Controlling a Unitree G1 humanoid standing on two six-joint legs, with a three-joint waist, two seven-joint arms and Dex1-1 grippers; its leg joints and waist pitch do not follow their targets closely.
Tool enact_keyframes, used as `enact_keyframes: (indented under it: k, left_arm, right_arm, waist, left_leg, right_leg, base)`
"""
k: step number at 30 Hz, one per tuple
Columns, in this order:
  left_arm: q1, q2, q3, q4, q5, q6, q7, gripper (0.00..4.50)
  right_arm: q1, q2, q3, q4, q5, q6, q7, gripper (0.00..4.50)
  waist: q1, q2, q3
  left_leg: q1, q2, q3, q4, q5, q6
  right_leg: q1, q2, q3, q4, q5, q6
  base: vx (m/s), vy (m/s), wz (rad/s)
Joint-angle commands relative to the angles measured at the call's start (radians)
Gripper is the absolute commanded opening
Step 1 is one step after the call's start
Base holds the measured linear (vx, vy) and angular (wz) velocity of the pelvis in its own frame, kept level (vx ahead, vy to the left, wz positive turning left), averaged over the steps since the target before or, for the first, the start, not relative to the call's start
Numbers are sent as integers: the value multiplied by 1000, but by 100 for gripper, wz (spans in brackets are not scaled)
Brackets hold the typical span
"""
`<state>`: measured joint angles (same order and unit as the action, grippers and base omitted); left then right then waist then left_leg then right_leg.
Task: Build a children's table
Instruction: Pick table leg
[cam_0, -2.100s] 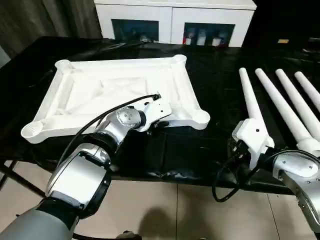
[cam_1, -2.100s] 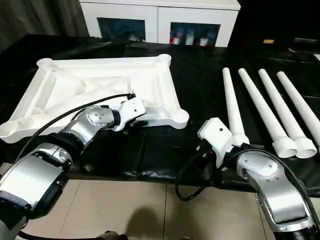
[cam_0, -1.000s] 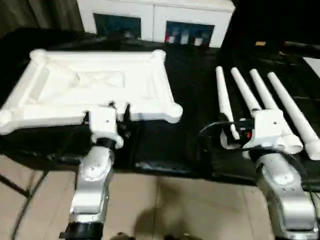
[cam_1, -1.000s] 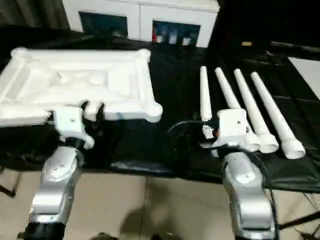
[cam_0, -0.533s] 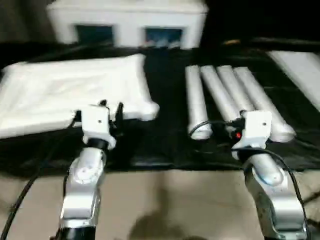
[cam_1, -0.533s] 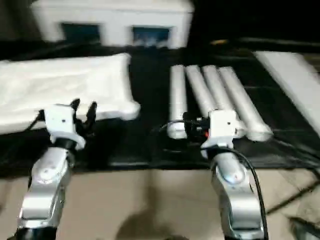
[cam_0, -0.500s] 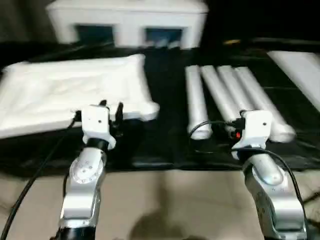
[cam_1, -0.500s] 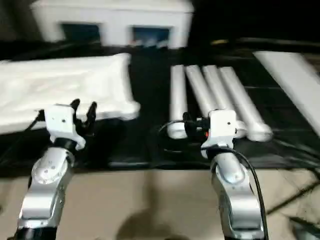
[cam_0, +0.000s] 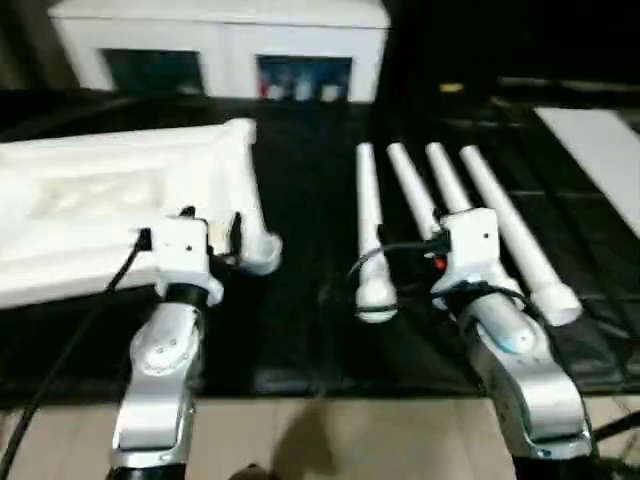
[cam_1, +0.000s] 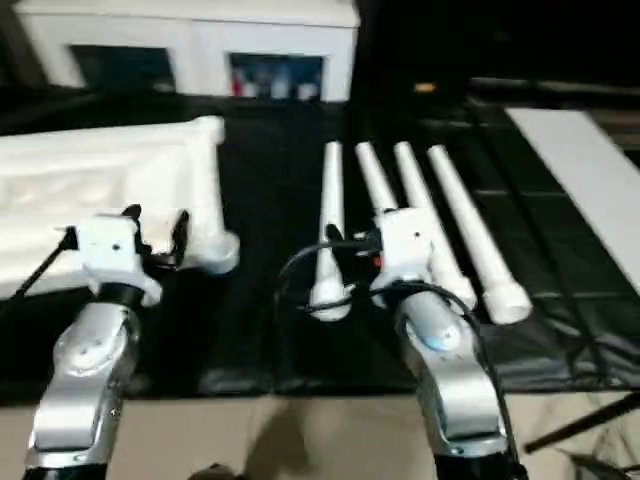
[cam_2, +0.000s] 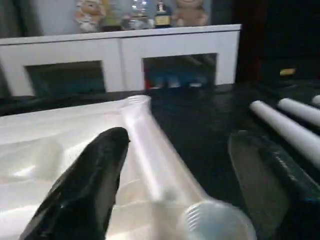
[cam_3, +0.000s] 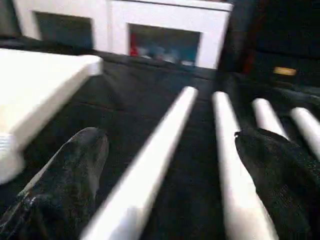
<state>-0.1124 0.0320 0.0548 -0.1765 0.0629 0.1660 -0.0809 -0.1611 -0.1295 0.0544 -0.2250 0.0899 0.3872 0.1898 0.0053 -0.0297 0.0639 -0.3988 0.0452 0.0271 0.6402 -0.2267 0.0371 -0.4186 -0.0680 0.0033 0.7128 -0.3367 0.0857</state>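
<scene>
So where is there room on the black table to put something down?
There is a bare strip of black table between the tabletop and the nearest leg. The front edge between the two arms is bare too. It is crowded on the right, where the four legs lie side by side, and on the left, where the tabletop covers the table.

You have one white tabletop (cam_0: 120, 190) lying ribbed side up on the black-covered table (cam_0: 300, 320). Beside it you can count four white legs (cam_0: 455, 215), laid side by side. One white cabinet (cam_0: 220, 50) stands behind, with two dark glass doors. Two grippers are over the table: the left gripper (cam_0: 210, 232) and the right gripper (cam_3: 165, 175).
</scene>
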Motion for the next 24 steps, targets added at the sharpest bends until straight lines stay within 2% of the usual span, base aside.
enact_keyframes:
  k: [1, 2, 3, 4, 5, 6, 7, 8, 9, 10, 11, 12, 13, 14, 15, 16, 17, 18, 19, 20, 21, 22, 23, 24]
  left_arm:
    - [18, 0, -12, -28, 2, 15, 6, 397]
    - [20, 2, -11, -30, 3, 17, 7, 399]
    - [20, 2, -11, -30, 3, 17, 7, 419]
    - [22, 5, -9, -31, 5, 21, 10, 419]
    - [25, 11, -9, -31, 7, 20, 9, 434]
    - [26, 16, -11, -29, 12, 27, 8, 442]
    - [26, 17, -10, -27, 10, 30, 5, 446]
    - [26, 21, -10, -24, 9, 26, 2, 448]
    - [24, 26, -11, -20, 4, 25, -6, 448]
    - [24, 26, -12, -19, 4, 25, -7, 448]
    - [22, 31, -13, -15, -5, 22, -19, 448]
    - [20, 37, -15, -13, -10, 20, -28, 448]
    - [13, 51, -22, -6, -18, 24, -50, 448]
    - [0, 70, -31, 5, -26, 26, -79, 448]
    - [-1, 71, -31, 6, -26, 26, -80, 448]
    - [-6, 77, -33, 11, -29, 24, -91, 448]
    - [-24, 101, -42, 23, -39, 12, -130, 448]
    - [-32, 111, -46, 28, -41, 5, -144, 448]
    - [-34, 114, -46, 29, -45, 5, -151, 448]
    - [-52, 139, -49, 38, -76, 5, -213, 448]
    - [-54, 143, -50, 37, -82, 9, -222, 448]
    - [-63, 166, -53, 30, -126, 37, -291, 448]
    - [-66, 172, -54, 28, -137, 47, -309, 448]
    - [-69, 191, -60, 21, -156, 66, -346, 448]
  right_arm:
    - [-4, 0, -2, 10, 18, -2, 19, 450]
    - [-2, 5, -3, 9, 26, -2, 26, 450]
    - [-2, 5, -3, 9, 26, -2, 26, 450]
    - [1, 17, -12, 7, 46, 6, 30, 450]
    - [5, 13, -4, 3, 48, 10, 39, 450]
    - [8, 7, 5, -1, 44, 13, 43, 450]
    - [10, 3, 13, -5, 41, 19, 46, 450]
    - [10, 5, 16, -11, 47, 31, 50, 450]
    - [6, 10, 11, -13, 56, 51, 48, 450]
    - [5, 11, 10, -13, 58, 55, 48, 450]
    - [-5, 24, -6, -12, 81, 76, 47, 450]
    - [-13, 30, -16, -8, 95, 97, 44, 450]
    - [-34, 36, -31, 6, 107, 137, 34, 450]
    - [-64, 37, -46, 39, 106, 201, 14, 450]
    - [-65, 37, -46, 41, 106, 204, 13, 450]
    - [-77, 37, -53, 56, 105, 232, 4, 450]
    - [-115, 39, -67, 108, 105, 287, -14, 450]
    - [-133, 40, -72, 132, 104, 299, -19, 450]
    - [-139, 41, -73, 139, 104, 300, -20, 450]
    - [-188, 43, -83, 198, 110, 312, -30, 450]
    - [-194, 42, -84, 204, 112, 314, -29, 450]
    - [-237, 38, -90, 247, 123, 325, -24, 450]
    - [-249, 36, -92, 258, 125, 328, -23, 450]
    - [-277, 32, -96, 283, 122, 333, -25, 450]
  waist:
    - [11, -28, -44]
    - [32, -34, -51]
    - [34, -55, -37]
    - [55, -35, -26]
    - [68, -14, -33]
    - [67, 9, -40]
    - [58, 25, -36]
    - [43, 45, -65]
    - [21, 47, -86]
    - [26, 48, -89]
    - [35, 35, -88]
    - [43, 26, -79]
    - [47, 29, -82]
    - [46, 33, -81]
    - [44, 31, -73]
    - [42, 33, -60]
    - [42, 45, -51]
    - [34, 42, -43]
    - [32, 39, -40]
    - [31, 36, -38]
    - [28, 34, -38]
    - [27, 29, -37]
    - [26, 29, -40]
    - [25, 23, -40]
  left_leg:
    - [-14, -13, -15, -67, -67, 317]
    - [2, 15, 34, 56, -182, 155]
    - [-27, 29, 37, 80, -155, 119]
    - [-31, 55, 37, 59, -84, 58]
    - [-24, 73, 40, 25, -34, 45]
    - [-4, 99, 49, -46, 74, 52]
    - [10, 119, 50, -82, 143, 44]
    - [77, 160, 13, -77, 329, 138]
    - [132, 182, -25, -39, 588, 228]
    - [132, 182, -37, -26, 741, 245]
    - [122, 165, -29, -8, 939, 223]
    - [80, 128, -1, -20, 867, 165]
    - [70, 117, 9, -24, 795, 139]
    - [53, 120, 11, -38, 665, 95]
    - [49, 121, 17, -46, 562, 70]
    - [41, 130, 27, -67, 300, 20]
    - [40, 141, 28, -86, 65, -27]
    - [41, 148, 31, -105, -145, -76]
    - [41, 150, 35, -111, -219, -95]
    - [46, 152, 43, -115, -310, -121]
    - [46, 150, 47, -117, -345, -134]
    - [47, 153, 52, -117, -345, -135]
    - [43, 153, 57, -119, -332, -136]
    - [39, 156, 66, -121, -313, -136]
  right_leg:
    - [89, -48, 52, -159, 203, 61]
    - [120, -164, 134, -244, -203, 43]
    - [162, -172, 139, -246, -318, -22]
    - [178, -158, 137, -238, -351, -143]
    - [194, -138, 124, -231, -244, -261]
    - [185, -78, 79, -199, -12, -319]
    - [163, -51, 40, -176, 87, -312]
    - [106, 0, -6, -101, 295, -259]
    - [38, -12, -8, -77, 342, -219]
    - [30, -22, 0, -78, 366, -193]
    - [25, -39, 20, -92, 435, -155]
    - [61, -43, 21, -102, 472, -154]
    - [76, -41, 20, -102, 486, -157]
    - [90, -41, 16, -103, 471, -179]
    - [89, -41, 14, -115, 421, -192]
    - [96, -54, 16, -126, 300, -232]
    - [101, -63, 16, -133, 197, -272]
    - [101, -66, 17, -142, 85, -294]
    - [100, -69, 19, -148, 34, -294]
    - [92, -76, 22, -157, -59, -285]
    - [87, -81, 24, -164, -132, -274]
    - [84, -82, 23, -168, -151, -266]
    - [82, -83, 20, -168, -180, -258]
    - [79, -82, 20, -170, -187, -247]
  base:
    - [136, -155, 85]
    - [77, -118, 59]
    - [87, -105, 27]
    - [123, -76, 9]
    - [123, -76, 9]
    - [121, -15, 20]
    - [156, 55, 11]
    - [156, 55, 11]
    - [151, 75, 5]
    - [69, 71, 5]
    - [69, 71, 5]
    - [32, 69, 3]
    - [0, 0, 0]
    - [0, 0, 0]
    - [-56, 18, -1]
    - [-98, -2, 2]
    - [-98, -2, 2]
    - [-114, -17, 1]
    - [-114, -25, 4]
    - [-114, -25, 4]
    - [-108, -29, 5]
    - [-99, -37, 1]
    - [-99, -37, 1]
    - [-82, -37, -2]
